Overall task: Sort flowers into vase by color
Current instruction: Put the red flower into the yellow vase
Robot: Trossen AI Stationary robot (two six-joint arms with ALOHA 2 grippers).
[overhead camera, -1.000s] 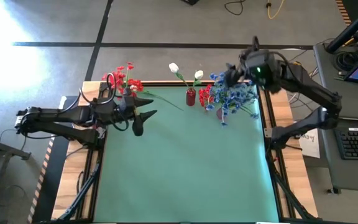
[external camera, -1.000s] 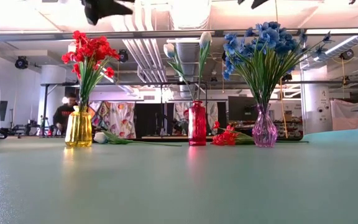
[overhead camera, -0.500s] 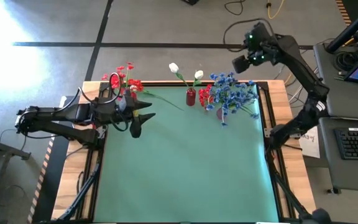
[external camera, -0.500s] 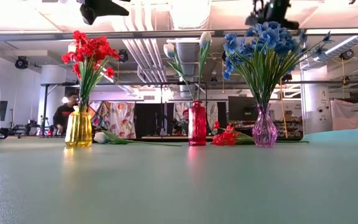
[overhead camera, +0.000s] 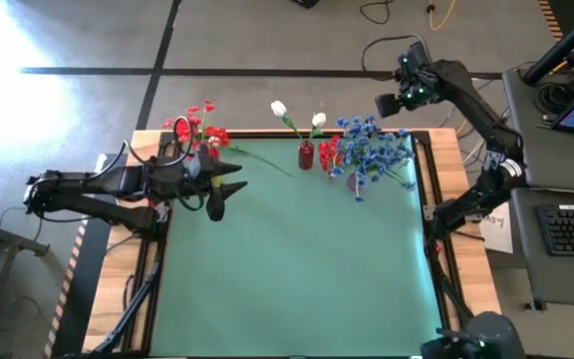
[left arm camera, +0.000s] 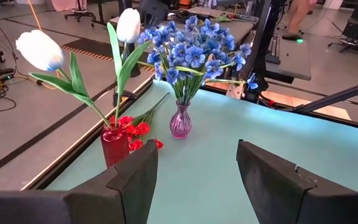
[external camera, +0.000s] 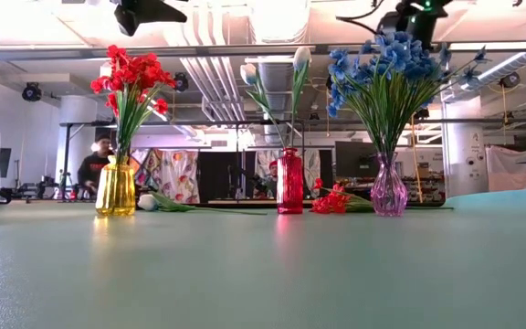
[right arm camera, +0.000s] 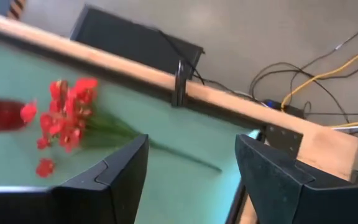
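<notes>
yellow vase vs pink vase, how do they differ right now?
Yellow vase holds red flowers; pink vase holds blue flowers. The yellow one is straight-sided and amber; the pink one is bulbous with a narrow neck. A white flower lies beside the yellow vase, a red one beside the pink. Both are translucent and stand upright at the table's far edge.

My right wrist view looks smeared, perhaps motion blur; daylight glares white across the floor (overhead camera: 28, 45) beside my evenly lit table (overhead camera: 297, 259).

green table (overhead camera: 297, 269) — three vases (external camera: 289, 182), loose red flower (external camera: 333, 200), white flower (external camera: 167, 203)
</notes>
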